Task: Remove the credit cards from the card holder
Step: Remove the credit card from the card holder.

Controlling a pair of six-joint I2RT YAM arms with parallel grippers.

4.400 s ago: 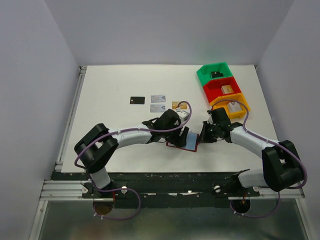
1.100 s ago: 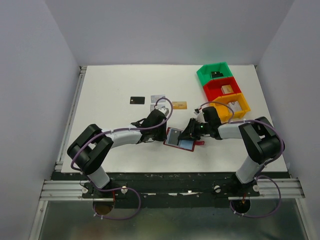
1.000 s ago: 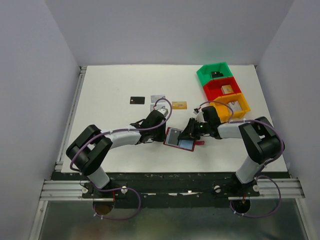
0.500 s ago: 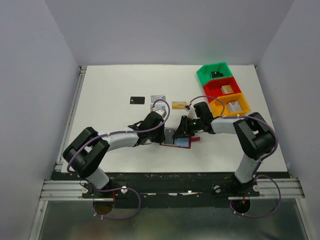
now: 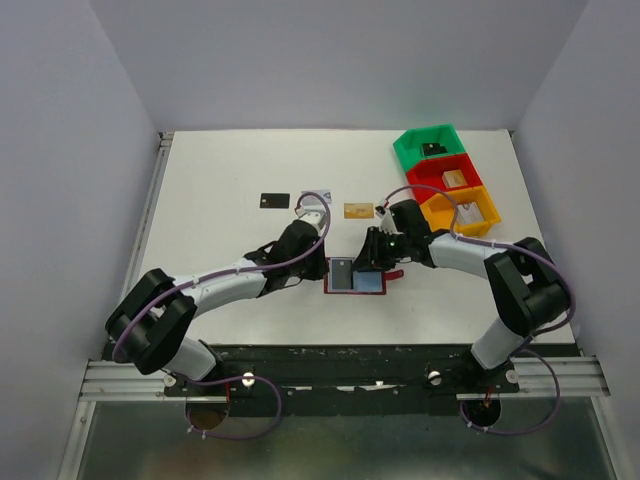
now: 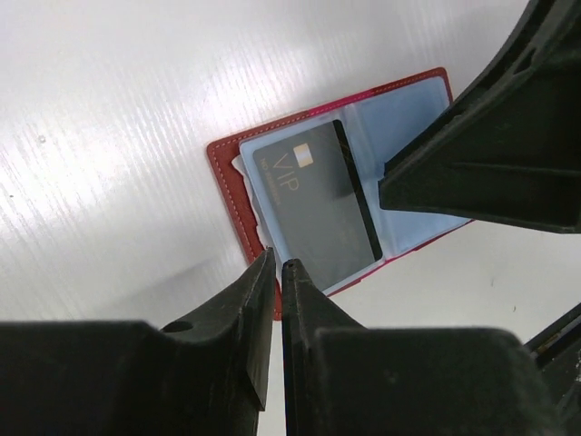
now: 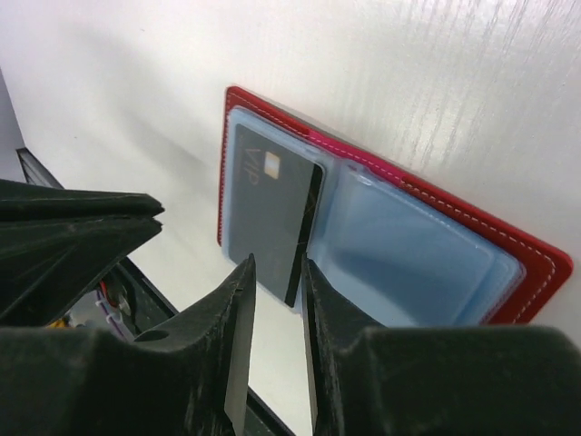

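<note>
The small dark red bifold card holder [image 5: 368, 284] is lying open, a dark grey card [image 6: 318, 204] sitting in its left pocket. The left claw [image 6: 277, 265] is nearly clenched at the holder's edge; whether it is pinching it, I cannot tell. The right claw [image 7: 277, 270] is standing released over the card. Judging by this, pulling out is underway, and next the card needs sliding free. Beyond the holder, a black card [image 5: 275, 200] and a gold card [image 5: 358, 210] are lying on the white bench [image 5: 220, 165], with pale walls behind.
</note>
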